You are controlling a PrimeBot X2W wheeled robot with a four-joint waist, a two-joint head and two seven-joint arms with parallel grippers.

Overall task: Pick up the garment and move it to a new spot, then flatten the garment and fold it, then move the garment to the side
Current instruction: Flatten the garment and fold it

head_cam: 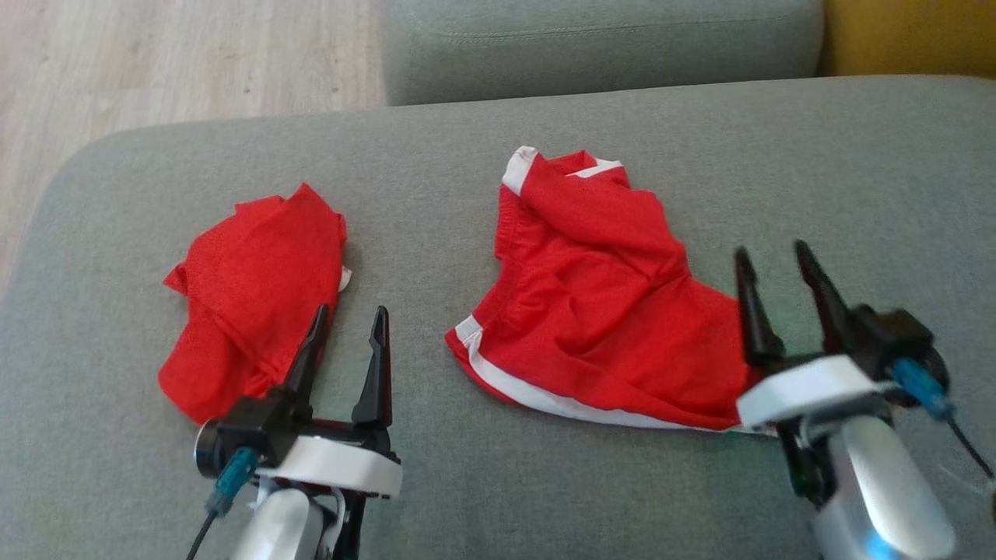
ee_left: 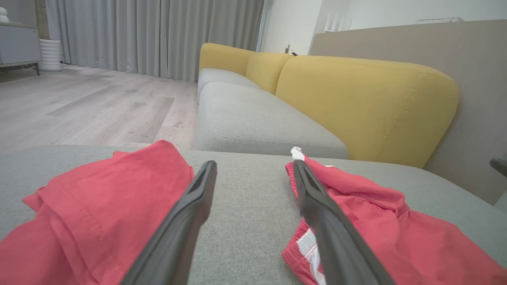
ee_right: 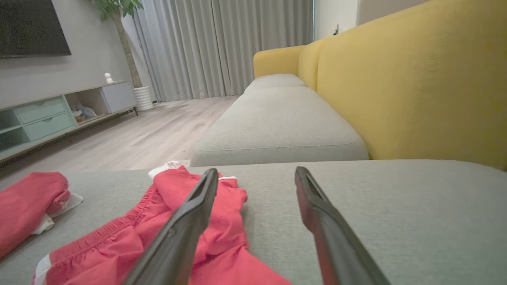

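Red shorts (head_cam: 591, 311) lie crumpled at the middle of the grey cushion (head_cam: 498, 498); a second red garment (head_cam: 249, 288) sits toward the cushion's left end; left claw (head_cam: 350, 315) and right claw (head_cam: 772, 250) hover released over the cushion's near side, grasping nothing; flattening seems next: pinch opposite edges, draw apart evenly.

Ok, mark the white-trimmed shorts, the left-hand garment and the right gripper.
white-trimmed shorts (head_cam: 591, 311), head view, crumpled middle
left-hand garment (head_cam: 249, 288), head view, its middle
right gripper (head_cam: 772, 249), head view, between fingertips
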